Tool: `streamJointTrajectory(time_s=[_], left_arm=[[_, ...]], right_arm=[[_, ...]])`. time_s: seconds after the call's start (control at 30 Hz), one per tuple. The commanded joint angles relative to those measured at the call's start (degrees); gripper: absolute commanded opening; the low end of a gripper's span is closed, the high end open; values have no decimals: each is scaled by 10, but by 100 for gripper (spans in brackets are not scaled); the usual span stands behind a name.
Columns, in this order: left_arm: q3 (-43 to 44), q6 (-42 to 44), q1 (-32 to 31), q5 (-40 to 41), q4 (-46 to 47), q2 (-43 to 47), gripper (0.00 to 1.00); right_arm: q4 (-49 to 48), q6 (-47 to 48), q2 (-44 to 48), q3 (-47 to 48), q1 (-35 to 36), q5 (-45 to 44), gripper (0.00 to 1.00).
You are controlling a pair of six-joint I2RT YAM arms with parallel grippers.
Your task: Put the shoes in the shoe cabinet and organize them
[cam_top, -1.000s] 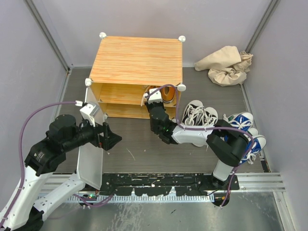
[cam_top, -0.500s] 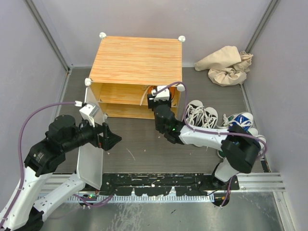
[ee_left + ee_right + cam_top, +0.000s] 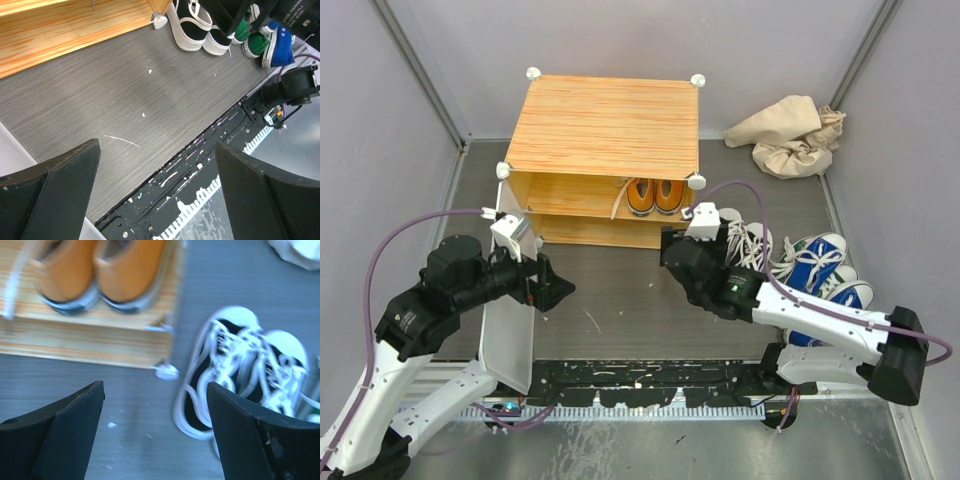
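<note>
My right gripper (image 3: pixel 154 390) hangs with its fingers wide apart and nothing between them, in front of the shoe cabinet's (image 3: pixel 605 125) right front corner. The orange pair (image 3: pixel 655 196) stands at the right end of the upper shelf (image 3: pixel 570 190), side by side, long axes running front to back – the blur hides whether toes or heels face out. The white-and-black pair (image 3: pixel 227 365) sits on the worktop (image 3: pixel 610 290) just right of that corner, white toe caps toward the far edge, heels toward the near one. The blue pair (image 3: pixel 820 258) lies nearer the right edge, the green pair (image 3: pixel 251 44) between the two. My left gripper (image 3: pixel 157 150) is spread and empty too, beside the white door (image 3: pixel 507 340), which stands open toward the near edge. The worktop is dark grey grain with white scuffs – pale walls (image 3: pixel 380 150) close it in, and a beige cloth (image 3: pixel 790 135) is crumpled at the far right corner.
</note>
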State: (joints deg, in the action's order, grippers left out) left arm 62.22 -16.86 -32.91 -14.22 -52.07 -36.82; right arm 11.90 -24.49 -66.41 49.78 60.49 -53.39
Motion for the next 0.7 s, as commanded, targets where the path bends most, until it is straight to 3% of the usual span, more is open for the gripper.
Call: streamJointTrajectory(time_s=[0.0,0.2,0.43,0.67], left_arm=[[-2,22,-1,-15,32,-3,98],[-6,22,-1,-26,43,-4,98],[-7,20,-1,-26,42,1,98],[-6,17,-1,-27,38,7,98]], right_arm=[[248,-165,55,-9,-22,-38,90],[235,-127,57,-30,-168,112,100],[157,-111,28,-40,-262,182,100],[119,-142,4,-88,-329,266,91]])
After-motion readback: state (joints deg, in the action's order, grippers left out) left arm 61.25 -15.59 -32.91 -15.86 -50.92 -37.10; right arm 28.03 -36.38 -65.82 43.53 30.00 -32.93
